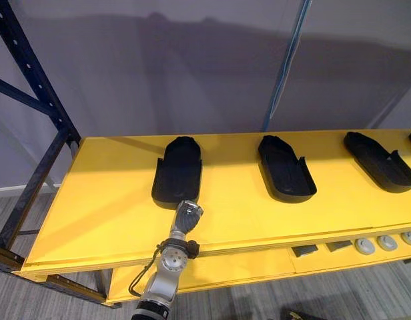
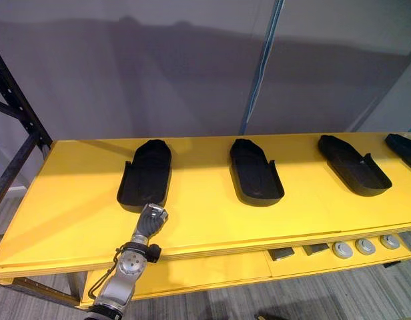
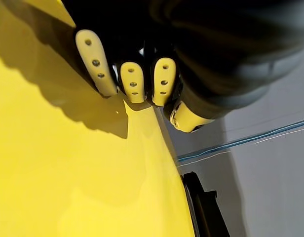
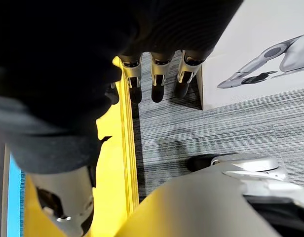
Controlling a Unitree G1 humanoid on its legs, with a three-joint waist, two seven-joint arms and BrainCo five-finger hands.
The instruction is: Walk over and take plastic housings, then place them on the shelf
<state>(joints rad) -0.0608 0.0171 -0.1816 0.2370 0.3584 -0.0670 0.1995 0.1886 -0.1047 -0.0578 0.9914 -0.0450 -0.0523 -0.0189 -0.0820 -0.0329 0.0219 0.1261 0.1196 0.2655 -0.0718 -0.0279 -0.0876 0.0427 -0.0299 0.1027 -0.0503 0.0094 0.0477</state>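
Note:
Several black plastic housings lie in a row on the yellow shelf board (image 1: 92, 200): a left one (image 1: 178, 170), a middle one (image 1: 285, 169) and a right one (image 1: 380, 161). My left hand (image 1: 187, 217) rests on the board just in front of the left housing's near end. Its fingers (image 3: 133, 81) are curled down onto the yellow surface and hold nothing. The middle housing (image 3: 205, 210) lies farther along the board. My right hand (image 4: 157, 74) hangs beside the shelf's yellow edge (image 4: 126, 148) over the grey floor, fingers straight and empty.
A dark blue rack upright (image 1: 33, 87) stands at the left end of the shelf, with a grey wall behind. On the lower yellow level sit round grey parts (image 1: 385, 242) and small dark pieces (image 1: 304, 251). A white board (image 4: 260, 59) stands on the floor.

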